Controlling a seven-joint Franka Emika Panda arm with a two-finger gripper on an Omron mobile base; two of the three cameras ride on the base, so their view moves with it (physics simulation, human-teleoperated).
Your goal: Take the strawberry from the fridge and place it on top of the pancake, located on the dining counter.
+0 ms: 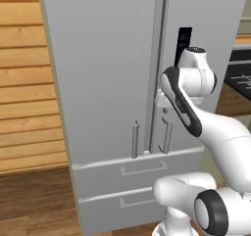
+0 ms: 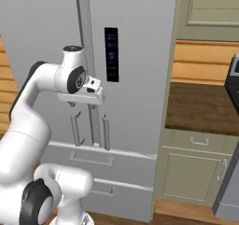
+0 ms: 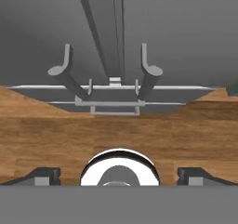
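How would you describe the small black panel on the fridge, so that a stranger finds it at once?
Start at the tall light-grey fridge beside the wooden wall. Look at its right upper door, near the seam between the two doors and above the vertical bar handles. There the black panel stands as a narrow upright rectangle, the only dark mark on the pale door.

I have the arm raised and bent at the elbow, its wrist turned so the hand points straight down. The gripper hangs with its fingers spread as wide as they go, nothing between them.
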